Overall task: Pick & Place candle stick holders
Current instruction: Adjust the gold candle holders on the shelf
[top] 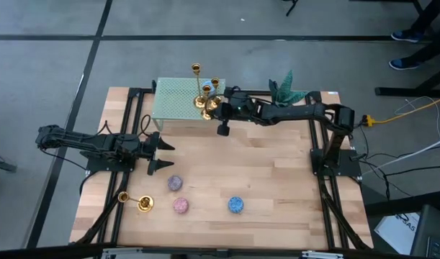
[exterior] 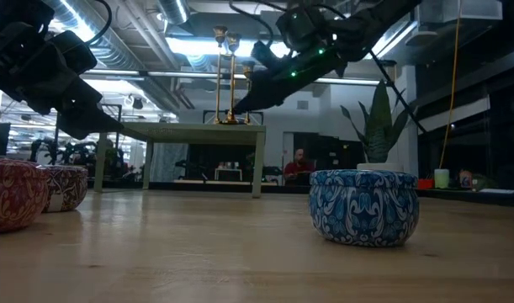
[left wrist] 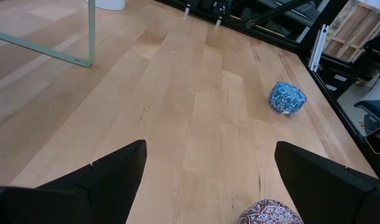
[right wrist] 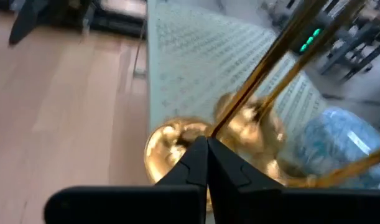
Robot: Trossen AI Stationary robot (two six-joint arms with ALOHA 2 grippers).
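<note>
The right gripper (top: 209, 107) is pressed together at the candlesticks (top: 207, 92) standing on the green stand (top: 175, 101); a grip cannot be confirmed. A fourth candlestick (top: 135, 201) stands in front of the stand, near the left gripper (top: 160, 155), which is spread wide.

left arm (top: 83, 144): stretched low along the counter's left edge, reaching inward | left gripper (top: 162, 155): fingers (left wrist: 102, 180) spread wide, holding nothing | right arm (top: 306, 113): extended from the right edge along the far edge | right gripper (top: 214, 106): fingers (right wrist: 199, 163) pressed together at their tips
</note>
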